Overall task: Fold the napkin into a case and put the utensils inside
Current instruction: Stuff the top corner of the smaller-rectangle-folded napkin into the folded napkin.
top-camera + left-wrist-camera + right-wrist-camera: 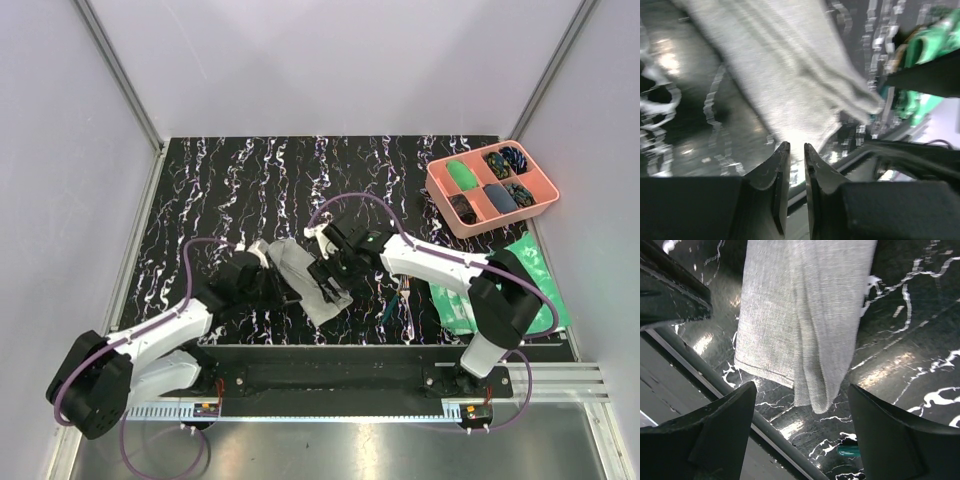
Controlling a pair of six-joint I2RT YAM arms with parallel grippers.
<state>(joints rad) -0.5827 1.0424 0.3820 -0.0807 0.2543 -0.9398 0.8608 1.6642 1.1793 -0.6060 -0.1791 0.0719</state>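
Note:
The napkin is a narrow, folded strip of grey cloth lying diagonally on the black marbled table between my two grippers. It also shows in the left wrist view and the right wrist view. My left gripper is at its left side. Its jaws stand a narrow gap apart at the cloth's near edge, with cloth visible between them. My right gripper hovers over the strip's near end, wide open and empty. The utensils lie to the right, and a teal handle peeks in.
A pink compartmented tray with small dark and green items stands at the back right. A green-and-white mottled sheet lies under my right arm. The table's near edge rail runs just below the napkin's end.

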